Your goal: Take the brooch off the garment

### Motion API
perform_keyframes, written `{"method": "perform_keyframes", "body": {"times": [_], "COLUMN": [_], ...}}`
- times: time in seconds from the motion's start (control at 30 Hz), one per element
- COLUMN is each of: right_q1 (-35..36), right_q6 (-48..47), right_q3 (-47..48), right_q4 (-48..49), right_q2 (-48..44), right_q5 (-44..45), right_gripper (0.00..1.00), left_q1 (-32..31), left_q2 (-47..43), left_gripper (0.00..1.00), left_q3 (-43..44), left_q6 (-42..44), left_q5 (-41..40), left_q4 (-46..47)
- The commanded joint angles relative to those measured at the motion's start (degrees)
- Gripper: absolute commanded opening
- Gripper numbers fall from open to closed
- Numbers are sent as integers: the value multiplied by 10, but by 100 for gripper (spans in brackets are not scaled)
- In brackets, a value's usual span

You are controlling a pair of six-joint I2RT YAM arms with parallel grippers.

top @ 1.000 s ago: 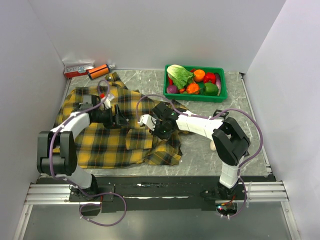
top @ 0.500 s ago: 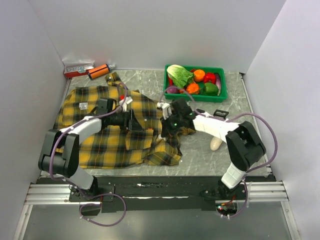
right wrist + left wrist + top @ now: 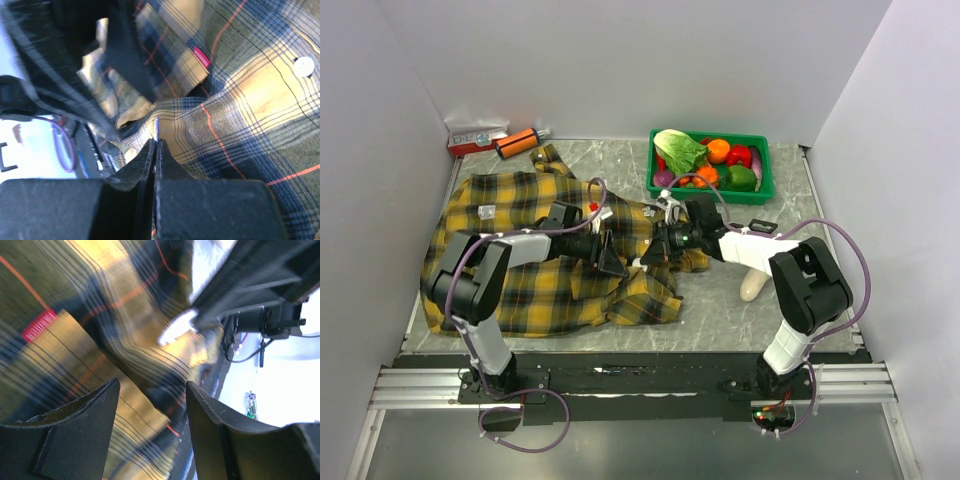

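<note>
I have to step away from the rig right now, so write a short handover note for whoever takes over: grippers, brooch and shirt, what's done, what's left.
Left gripper: open, over a raised fold of the shirt, holding nothing.
Right gripper: shut, pinching a thin pale piece at its tips, probably the brooch; blurred, so not certain.
Shirt: laid out flat, bunched mid-front where both grippers meet.
Done: the pinch seems made.
Left: the brooch seems not yet clear of the cloth; pull it free, left gripper steadying the fabric if needed.
</note>
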Motion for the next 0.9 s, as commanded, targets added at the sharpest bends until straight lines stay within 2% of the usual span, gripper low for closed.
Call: {"method": "perform_keyframes", "body": {"times": [0.0,0.27,0.5,0.63,0.87], "right_q1": [-7,-8,-11,-15,-15], "right_q6": [53,33,22,16,6], "right_q3": [-12,-25,-21,-19,-10], "right_q4": [86,86,73,65,59], "right_q2": [0,-6,-3,-1,10], "right_q5": [-57,-94,-90,-94,-102], "right_gripper": [0,0,0,0,0], "left_q1": [2,-7,-19,-19,-21], "left_q2": [24,58,77,81,96], "left_gripper": [62,65,56,55,47], "left_q3": [36,79,98,107,119], "left_q6": [-13,-5,39,81,105], "left_q5": [17,47,94,131,139], "left_q4": [48,58,25,-39,-53]}}
